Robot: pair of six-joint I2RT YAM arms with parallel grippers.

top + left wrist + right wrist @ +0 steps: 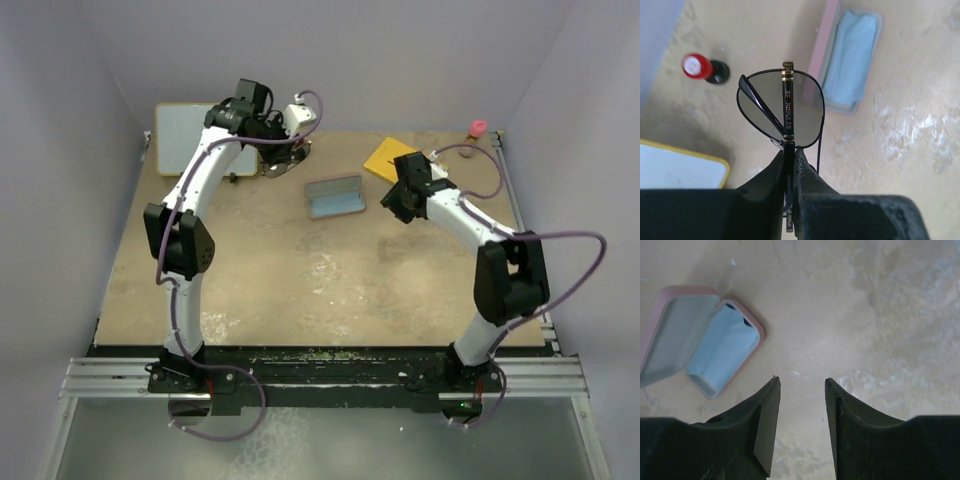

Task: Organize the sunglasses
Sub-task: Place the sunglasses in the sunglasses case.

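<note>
My left gripper (791,152) is shut on the sunglasses (800,107), pinching one folded black arm of the thin wire frame. It holds them above the table at the back left, and they also show in the top view (278,168) under that gripper (285,155). The pink case (335,178) lies open mid-table with the light blue cloth (338,205) inside it. The case also shows in the left wrist view (822,45) and in the right wrist view (760,332). My right gripper (802,382) is open and empty, hovering just right of the case (400,205).
A white board with a yellow rim (185,135) lies at the back left corner. A yellow flat object (388,158) lies behind the right gripper. A small bottle with a pink-red cap (477,130) stands at the back right.
</note>
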